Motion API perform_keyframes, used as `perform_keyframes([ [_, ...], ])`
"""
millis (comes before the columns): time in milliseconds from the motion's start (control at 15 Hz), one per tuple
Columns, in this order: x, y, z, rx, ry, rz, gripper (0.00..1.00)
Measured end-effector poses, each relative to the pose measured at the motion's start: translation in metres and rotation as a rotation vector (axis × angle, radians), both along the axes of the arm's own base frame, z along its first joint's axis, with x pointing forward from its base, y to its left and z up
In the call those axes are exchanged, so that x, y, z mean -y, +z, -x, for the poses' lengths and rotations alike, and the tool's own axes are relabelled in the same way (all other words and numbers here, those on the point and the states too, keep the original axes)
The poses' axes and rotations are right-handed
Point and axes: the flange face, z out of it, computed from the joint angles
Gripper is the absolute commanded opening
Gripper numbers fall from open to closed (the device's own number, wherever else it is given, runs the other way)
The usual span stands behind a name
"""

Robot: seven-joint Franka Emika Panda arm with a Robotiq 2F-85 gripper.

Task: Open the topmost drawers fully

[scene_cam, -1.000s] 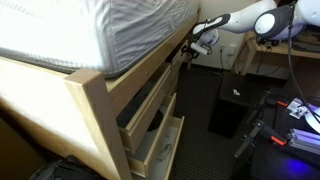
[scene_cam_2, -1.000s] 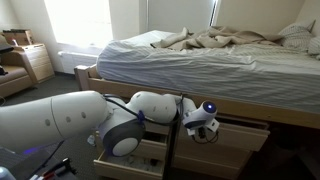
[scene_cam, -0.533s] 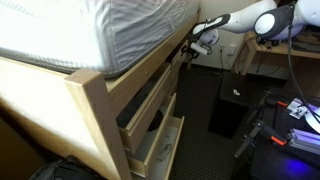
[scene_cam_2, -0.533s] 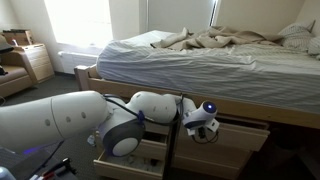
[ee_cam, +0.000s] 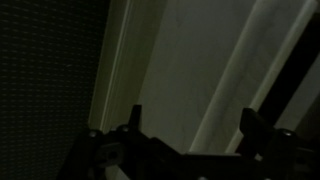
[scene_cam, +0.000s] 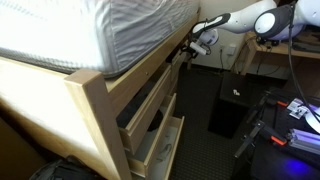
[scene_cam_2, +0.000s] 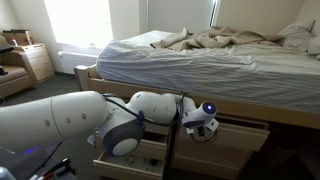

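Pale wood drawers sit under the bed frame. In an exterior view the near topmost drawer [scene_cam: 148,104] is pulled partway out above a lower one [scene_cam: 160,146] that is also out. My gripper [scene_cam: 193,45] is further along the frame, up against the wood under the mattress. In an exterior view the gripper [scene_cam_2: 203,127] is at the left end of the right topmost drawer [scene_cam_2: 243,130]. The wrist view is dark: the gripper [ee_cam: 192,116] is open, both fingers apart over a pale wood surface [ee_cam: 190,60], with nothing between them.
A black box [scene_cam: 228,105] stands on the dark floor beside the bed, with cables and a blue-lit device [scene_cam: 296,132] in front of it. A wooden table [scene_cam: 272,55] is behind the arm. A small dresser [scene_cam_2: 36,62] stands by the window. The mattress [scene_cam_2: 190,60] sits inside the frame.
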Motion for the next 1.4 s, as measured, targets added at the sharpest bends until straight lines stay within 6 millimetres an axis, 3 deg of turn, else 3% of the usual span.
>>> perform_keyframes([
  [133, -0.014, 0.009, -0.012, 0.088, -0.05, -0.056, 1.0],
  [333, -0.028, -0.003, -0.013, 0.143, -0.118, -0.091, 1.0],
  [600, -0.053, -0.009, -0.021, 0.095, -0.172, -0.037, 1.0],
  [867, -0.062, -0.003, -0.028, 0.024, -0.216, 0.072, 1.0],
  [1133, -0.046, 0.003, -0.024, -0.048, -0.252, 0.137, 1.0],
  [1400, 0.006, -0.014, 0.011, -0.24, -0.248, 0.155, 1.0],
])
